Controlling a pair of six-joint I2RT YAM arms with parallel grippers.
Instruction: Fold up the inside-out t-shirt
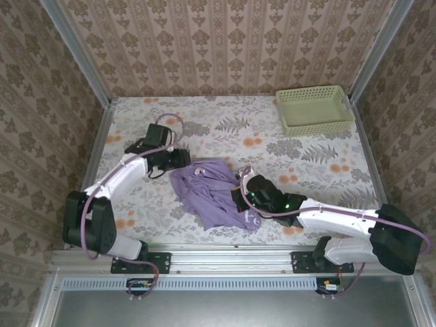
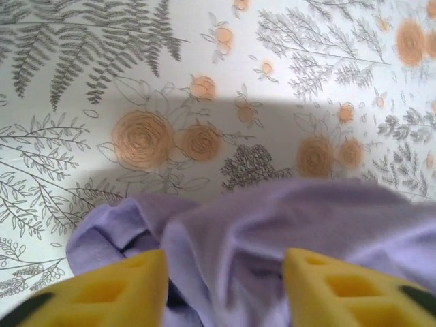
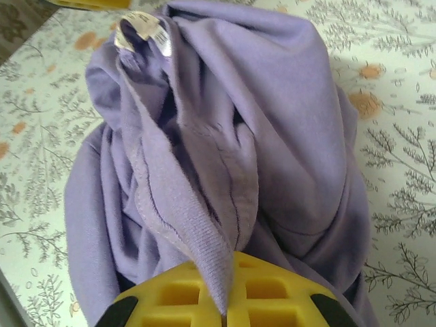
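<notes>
Green mesh basket (image 1: pixel 315 110), far-right corner of floral table (image 1: pixel 225 129)

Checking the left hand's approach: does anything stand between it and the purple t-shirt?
Nothing visible does. The left hand has its fingers apart right at the t-shirt, cloth between them; the green basket sits far off.

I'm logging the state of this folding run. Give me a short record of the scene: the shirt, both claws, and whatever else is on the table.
shirt: lavender t-shirt, bunched in a heap on the floral table, not folded
label: white neck label showing on the outside
left claw: open, fingers either side of a fold of cloth
right claw: shut on a ribbed edge of the shirt
other: pale green mesh basket at the far right corner, apart from the shirt
</notes>
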